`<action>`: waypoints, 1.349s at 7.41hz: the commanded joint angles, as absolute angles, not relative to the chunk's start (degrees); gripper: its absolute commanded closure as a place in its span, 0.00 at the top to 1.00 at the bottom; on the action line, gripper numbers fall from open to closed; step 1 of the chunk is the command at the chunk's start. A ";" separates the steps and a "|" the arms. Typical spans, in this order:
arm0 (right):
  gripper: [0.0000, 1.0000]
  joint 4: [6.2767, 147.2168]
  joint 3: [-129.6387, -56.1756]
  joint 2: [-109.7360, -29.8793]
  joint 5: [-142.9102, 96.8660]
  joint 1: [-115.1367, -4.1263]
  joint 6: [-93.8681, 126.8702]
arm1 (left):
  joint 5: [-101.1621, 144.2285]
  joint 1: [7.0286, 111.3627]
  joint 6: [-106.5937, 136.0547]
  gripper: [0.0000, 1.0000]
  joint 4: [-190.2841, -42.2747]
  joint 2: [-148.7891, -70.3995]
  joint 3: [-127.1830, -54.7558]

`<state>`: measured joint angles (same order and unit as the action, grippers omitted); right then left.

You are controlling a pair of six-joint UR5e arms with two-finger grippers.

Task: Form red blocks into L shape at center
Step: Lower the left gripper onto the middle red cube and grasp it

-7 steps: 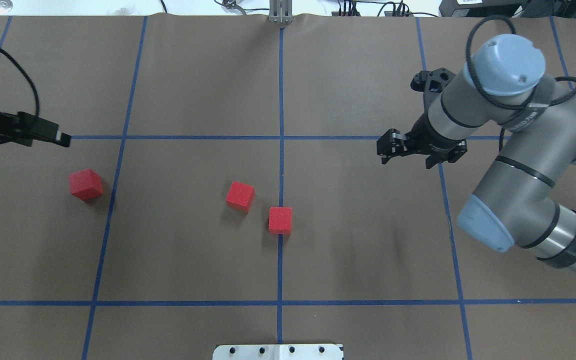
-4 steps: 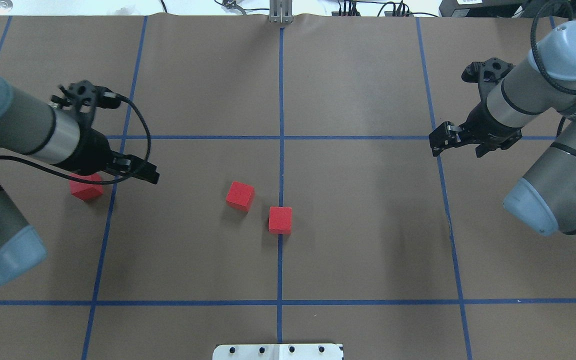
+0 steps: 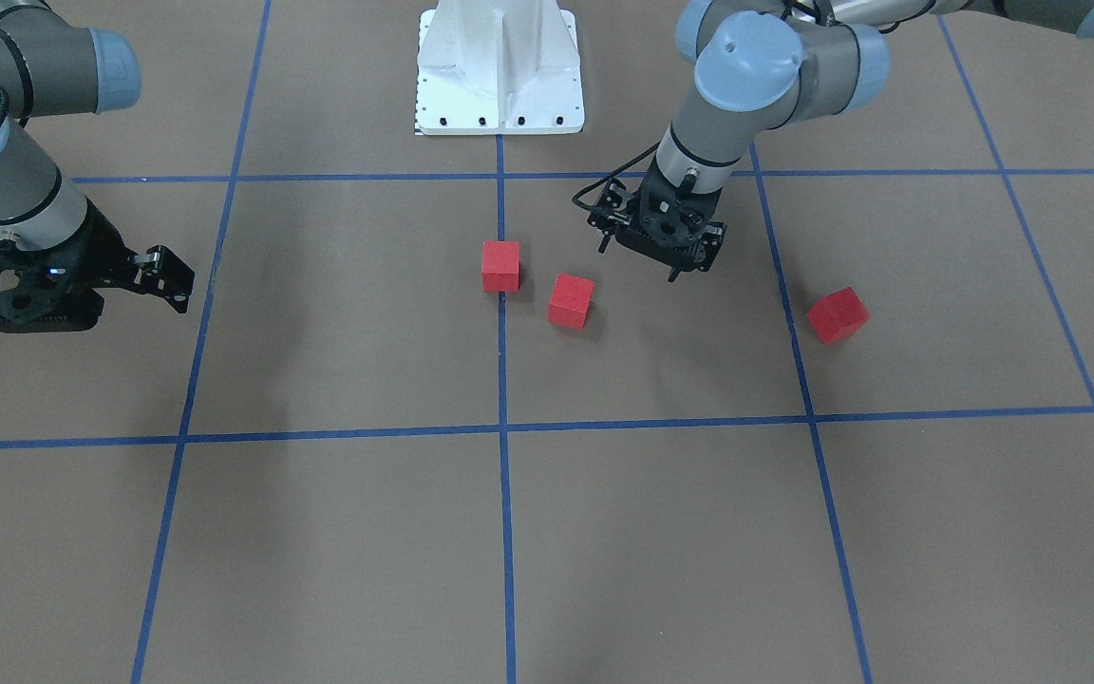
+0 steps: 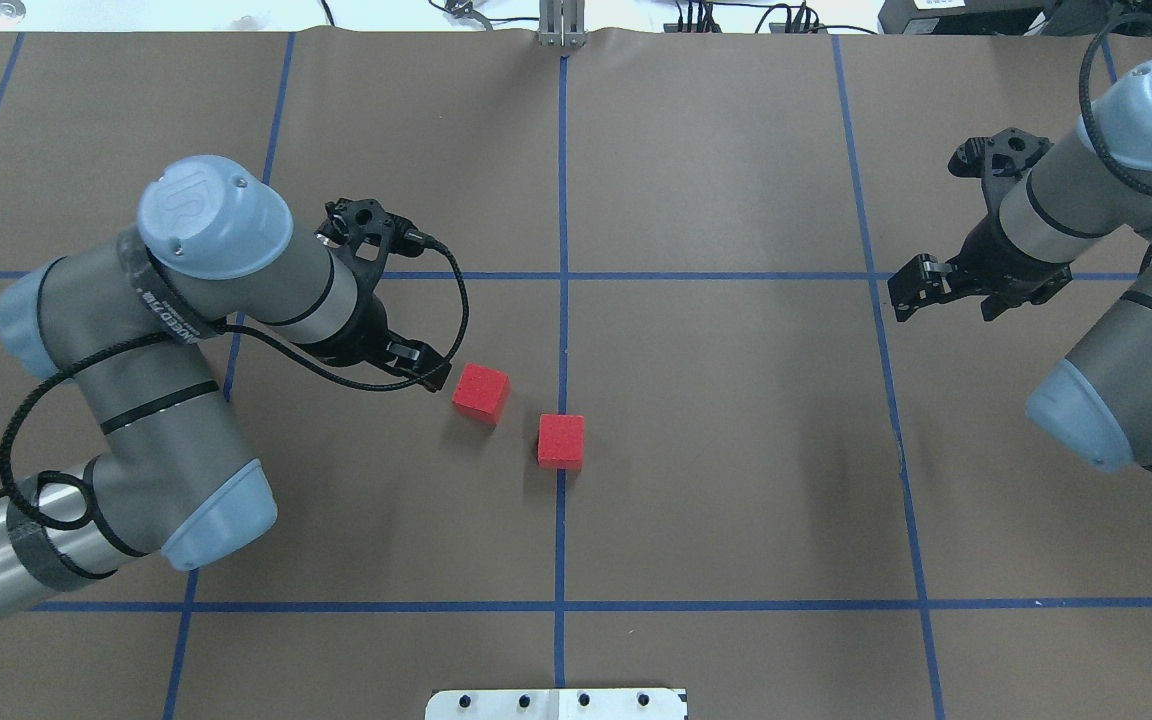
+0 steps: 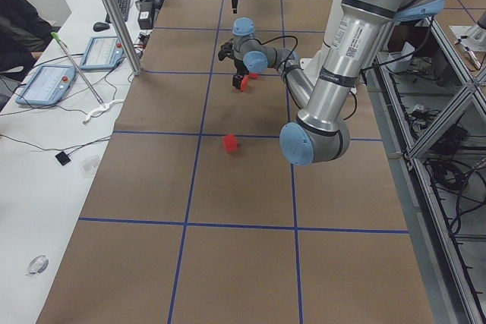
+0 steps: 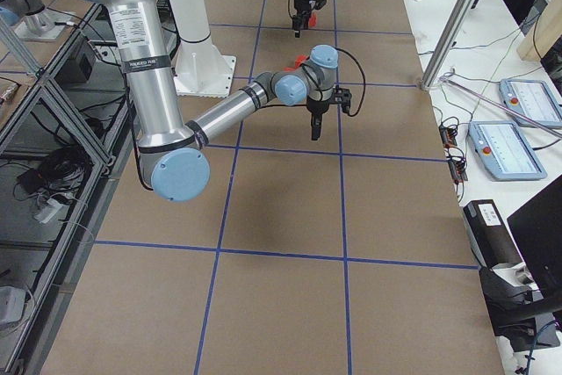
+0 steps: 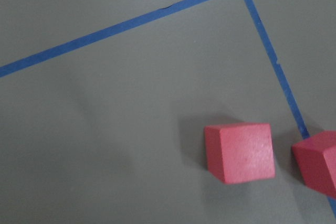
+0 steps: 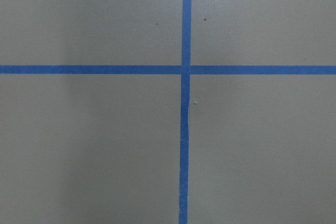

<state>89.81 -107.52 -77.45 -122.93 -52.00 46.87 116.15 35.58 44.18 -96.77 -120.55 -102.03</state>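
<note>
Blocks not in an L yet. First red block (image 4: 561,441) sits on the centre tape line (image 4: 562,180), where the shape belongs. Second red block (image 4: 481,392) is near it on my left side, not touching. Third red block (image 3: 837,315) lies well apart, further to my left. My left gripper (image 4: 428,368) hangs just beside the second red block, probably lining up to take it. It holds nothing, and the jaws are apart. My right gripper (image 4: 908,297) waits over a tape crossing (image 8: 185,70), well clear of the blocks. Its jaws are apart too.
</note>
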 commanded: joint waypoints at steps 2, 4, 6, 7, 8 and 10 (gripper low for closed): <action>0.99 89.74 -107.05 -77.61 -122.78 -51.94 46.23 | 115.93 33.66 44.73 0.99 -96.50 -127.50 -92.85; 0.99 89.74 -107.14 -77.52 -122.78 -51.94 46.23 | 115.75 31.83 49.11 1.00 -95.71 -129.02 -91.68; 0.99 89.74 -107.14 -77.52 -122.78 -51.94 46.32 | 115.66 31.47 49.05 0.99 -95.71 -130.17 -89.40; 0.99 89.74 -107.14 -77.52 -122.78 -51.94 46.23 | 114.97 31.46 48.78 0.99 -95.71 -130.17 -89.21; 0.99 89.74 -107.14 -77.52 -122.78 -51.94 46.23 | 113.31 31.46 48.43 0.99 -95.71 -130.25 -88.86; 0.99 89.74 -107.14 -77.52 -122.78 -51.94 46.23 | 113.29 31.20 48.43 0.99 -95.89 -130.69 -87.55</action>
<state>89.74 -107.14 -77.52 -122.78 -51.94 46.23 113.55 31.37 48.49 -95.79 -130.36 -88.44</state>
